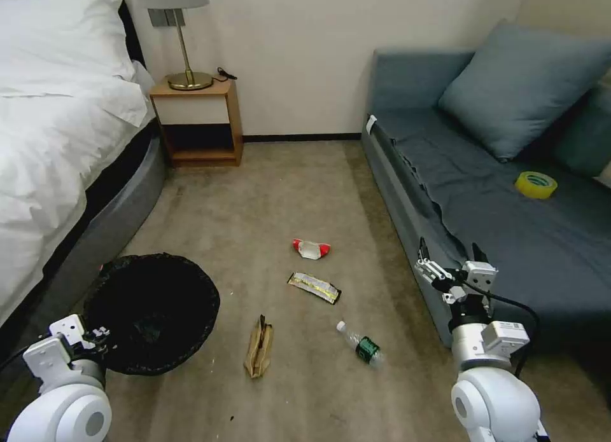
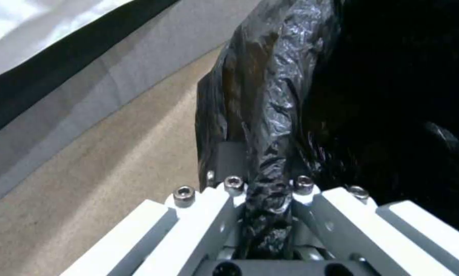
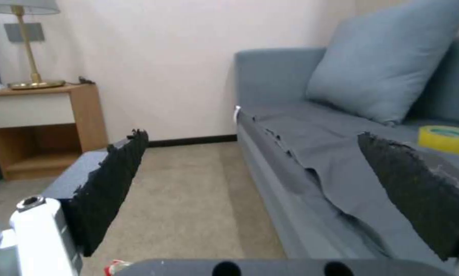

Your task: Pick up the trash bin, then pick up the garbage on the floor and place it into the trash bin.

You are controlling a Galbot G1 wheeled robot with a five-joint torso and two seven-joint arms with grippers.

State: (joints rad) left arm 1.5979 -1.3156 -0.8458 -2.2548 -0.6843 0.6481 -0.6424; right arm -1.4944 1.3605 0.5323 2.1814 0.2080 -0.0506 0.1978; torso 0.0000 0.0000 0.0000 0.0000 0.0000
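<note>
L gripper [image 2: 268, 199]: clamping trash bin [image 1: 153, 311] rim, by bed.
R gripper [image 1: 449, 264]: idling wide open, beside sofa.

1. Head cam sits high, looking forward and down over the carpet [image 1: 267, 194] between bed [image 1: 57, 143] and sofa [image 1: 509, 226].
2. Left wrist cam is jammed right up against the trash bin [image 2: 290, 96], with bed and carpet alongside.
3. Right wrist cam sits low, facing the far wall; it shares sofa, nightstand [image 3: 40, 126] and yellow tape roll [image 3: 446, 138] with the head cam.

One trash bin [image 1: 153, 311]; four garbage items: packet [image 1: 311, 248], wrapper [image 1: 314, 287], paper bag [image 1: 259, 346], bottle [image 1: 359, 344]; one tape roll [image 1: 536, 184].
</note>
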